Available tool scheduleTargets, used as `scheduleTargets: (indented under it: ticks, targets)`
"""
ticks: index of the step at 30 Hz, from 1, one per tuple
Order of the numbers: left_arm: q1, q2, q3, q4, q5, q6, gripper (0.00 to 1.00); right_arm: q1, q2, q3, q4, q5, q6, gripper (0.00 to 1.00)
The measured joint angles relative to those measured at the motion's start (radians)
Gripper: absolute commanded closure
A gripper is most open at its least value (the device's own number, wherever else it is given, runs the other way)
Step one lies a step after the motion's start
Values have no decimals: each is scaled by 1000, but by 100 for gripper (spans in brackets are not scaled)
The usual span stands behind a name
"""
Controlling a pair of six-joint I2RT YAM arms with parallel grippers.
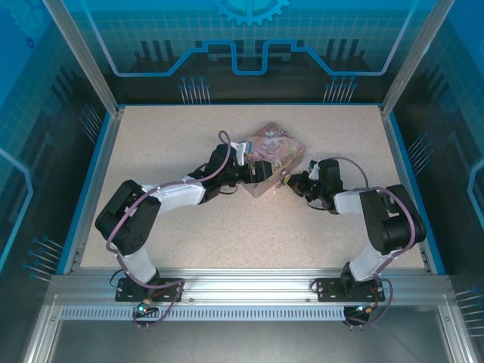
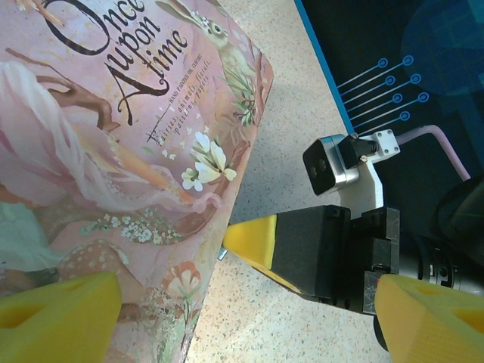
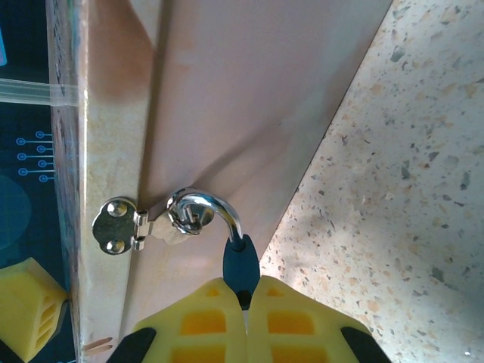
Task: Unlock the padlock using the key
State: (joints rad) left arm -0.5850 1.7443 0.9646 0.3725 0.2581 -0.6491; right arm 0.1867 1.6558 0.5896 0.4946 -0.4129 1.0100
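Padlock (image 3: 240, 265) hangs low in the middle of the right wrist view, its silver loop hooked through the clasp (image 3: 119, 227) on the pink tin (image 3: 249, 98). My right gripper (image 3: 243, 299) pinches its blue body tight. My left gripper (image 1: 255, 170) is spread wide beside the tin. I think I am steadying the lock. I cannot see the key, so next I must find it and aim it at the keyhole.

Left arm (image 1: 151, 203), right arm (image 1: 378, 215), black joint housings (image 1: 125, 215), white links (image 1: 178, 195), lilac cables (image 2: 427, 130), black base plates (image 1: 144, 286), yellow grid-recessed finger pads (image 3: 203, 304), silver wrist camera (image 2: 330, 162), white bracket (image 2: 361, 181) with small screws.
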Motion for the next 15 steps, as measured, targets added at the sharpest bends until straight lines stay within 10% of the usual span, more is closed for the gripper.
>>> scheduleTargets:
  ticks: [15]
  targets:
    - [2, -33, 1, -50, -3, 0, 7, -148, -173, -21, -93, 86, -62, 100]
